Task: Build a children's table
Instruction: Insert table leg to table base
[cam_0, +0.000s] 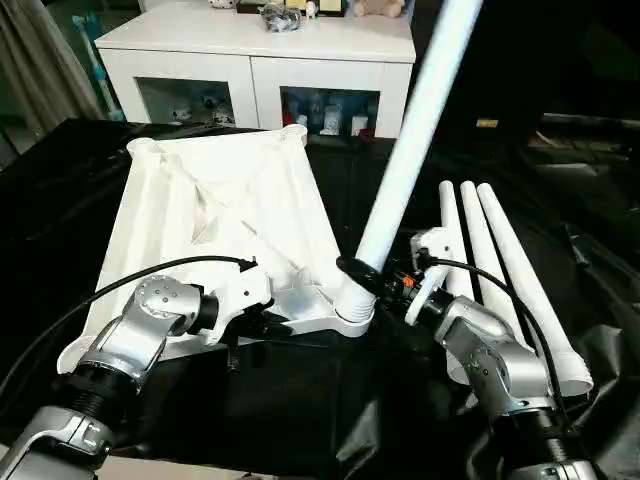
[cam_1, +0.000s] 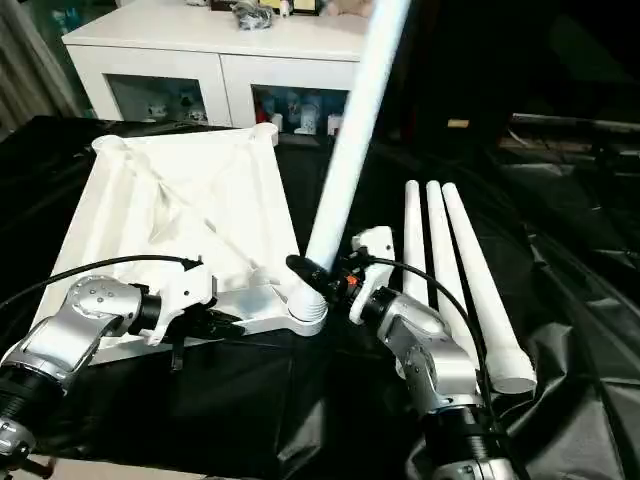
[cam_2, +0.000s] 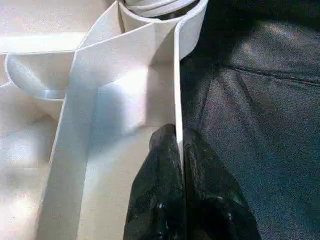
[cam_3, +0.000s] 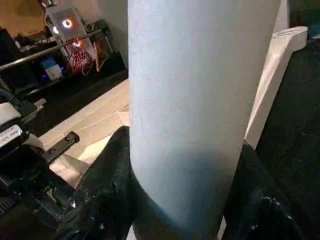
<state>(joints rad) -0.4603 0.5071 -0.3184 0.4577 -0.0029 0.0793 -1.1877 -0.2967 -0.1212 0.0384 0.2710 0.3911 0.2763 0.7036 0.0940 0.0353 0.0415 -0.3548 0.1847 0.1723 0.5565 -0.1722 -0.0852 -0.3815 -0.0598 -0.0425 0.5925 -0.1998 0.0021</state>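
Silver jointed forearms (cam_0: 135, 335), black ribbed cuffs, black cables looping to white wrist housings (cam_0: 240, 290).

The white plastic rectangular tabletop (cam_0: 225, 215) lies underside up on the black cloth-covered work surface (cam_0: 300, 400), toward its left side. My left gripper (cam_2: 179, 150) pinches the tabletop's near rim wall. At the tabletop's near right corner, a long white tubular leg (cam_0: 410, 150) stands in the round corner socket (cam_0: 352, 308), leaning up and to the right, with my right gripper (cam_0: 372, 275) clasped round its base. Three more white tubular legs (cam_0: 495, 265) lie side by side to the right. Behind the surface stands a white glass-door cabinet (cam_0: 260, 60).
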